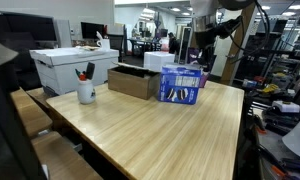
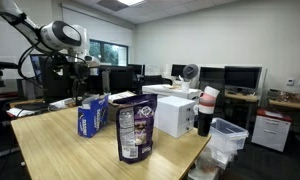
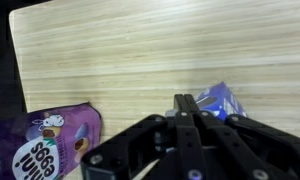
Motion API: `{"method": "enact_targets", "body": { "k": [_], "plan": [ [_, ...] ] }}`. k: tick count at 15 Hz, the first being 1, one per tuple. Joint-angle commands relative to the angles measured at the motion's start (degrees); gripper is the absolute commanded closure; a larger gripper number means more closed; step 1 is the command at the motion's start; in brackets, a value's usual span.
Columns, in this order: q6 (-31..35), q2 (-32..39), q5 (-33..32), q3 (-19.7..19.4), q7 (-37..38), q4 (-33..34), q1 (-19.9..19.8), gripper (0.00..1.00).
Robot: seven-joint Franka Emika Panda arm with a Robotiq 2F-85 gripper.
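My gripper [image 3: 185,101] is shut, its two black fingers pressed together with nothing visible between them. It hangs above the wooden table [image 3: 140,50], just over a blue box [image 3: 223,100] whose top corner shows past the fingertips. In both exterior views the blue box [image 1: 182,85] [image 2: 93,117] stands upright on the table with the gripper [image 1: 198,56] [image 2: 86,70] a little above it, apart from it. A purple snack bag [image 2: 136,128] stands near the box; in the wrist view the purple bag [image 3: 45,142] is at the lower left.
A brown cardboard box [image 1: 135,80], a large white box [image 1: 75,65] and a white cup of pens [image 1: 86,92] stand at one end of the table. A small white box [image 2: 175,115] and a dark cup [image 2: 207,108] are near the table edge, with a clear bin [image 2: 228,135] beside it.
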Motion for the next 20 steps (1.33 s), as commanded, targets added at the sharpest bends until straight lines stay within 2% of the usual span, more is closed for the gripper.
{"method": "enact_targets", "body": {
  "k": [1, 20],
  "plan": [
    [3.6, -0.4, 2.8, 0.2, -3.7, -1.3, -1.2, 0.97],
    [22.5, -2.0, 1.2, 0.6, -5.7, -7.2, -1.7, 0.97]
  ]
}}
